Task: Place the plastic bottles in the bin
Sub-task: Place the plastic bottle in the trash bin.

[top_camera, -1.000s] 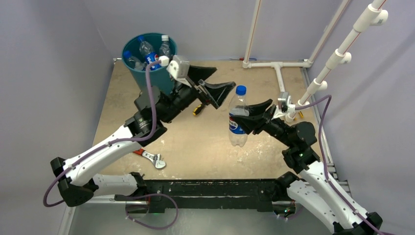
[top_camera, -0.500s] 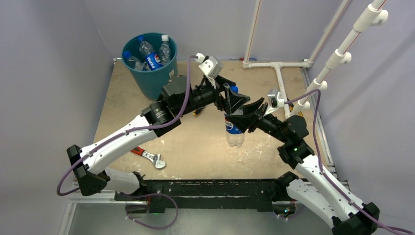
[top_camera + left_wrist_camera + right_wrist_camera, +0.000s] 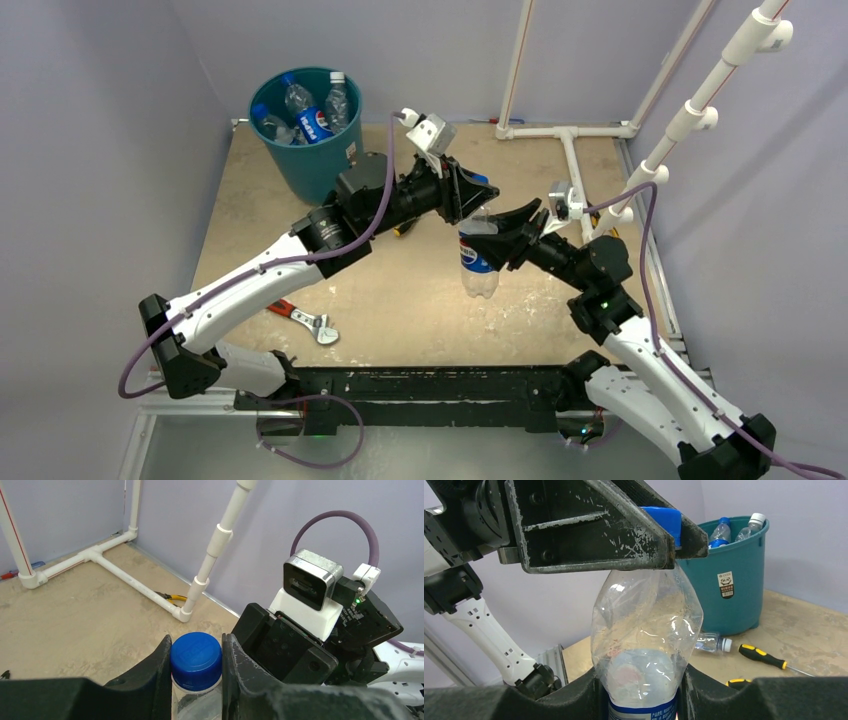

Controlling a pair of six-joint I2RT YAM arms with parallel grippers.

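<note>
Above the scuffed beige worktop (image 3: 400,300), enclosed by lilac walls (image 3: 420,50), one bottle (image 3: 480,275) is pinched by the left pincer (image 3: 480,205) and the right pincer (image 3: 492,236).

A bottle (image 3: 318,124) in the bin (image 3: 300,165) reads Pepsi; the bin's white sticker (image 3: 725,584) is illegible.

Items in view: one bin (image 3: 300,165); six plastic bottles, comprising four visible inside the bin (image 3: 318,122), one upright bottle (image 3: 478,270) held by the pincers and one lying bottle (image 3: 709,642) on the worktop (image 3: 809,622); two yellow-and-black screwdrivers (image 3: 764,656) (image 3: 736,682); one red-handled wrench (image 3: 305,322); one yellow-handled tool (image 3: 172,598).
</note>
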